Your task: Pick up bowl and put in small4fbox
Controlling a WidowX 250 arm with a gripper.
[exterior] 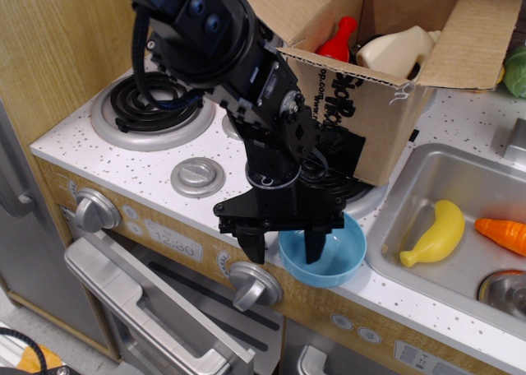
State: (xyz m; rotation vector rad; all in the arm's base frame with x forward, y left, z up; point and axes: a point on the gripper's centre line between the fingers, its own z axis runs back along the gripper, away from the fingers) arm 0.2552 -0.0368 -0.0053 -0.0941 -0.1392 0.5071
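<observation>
The light-blue bowl (333,256) sits on the white speckled counter at the front edge, just left of the sink. My black gripper (284,250) points down over the bowl's left rim. It is open: one finger (314,246) reaches inside the bowl and the other (253,248) hangs outside to its left, straddling the rim. The brown cardboard box (370,104) with open flaps and black lettering stands behind the bowl. It holds a red bottle (339,39) and a cream bottle (399,52).
Sink (427,178) at right holds a yellow banana (434,235) and an orange carrot (503,233). Black coil burner (152,99) at back left, a small silver burner cap (197,176), and oven knobs (252,284) below the counter edge. Wood panel on the left.
</observation>
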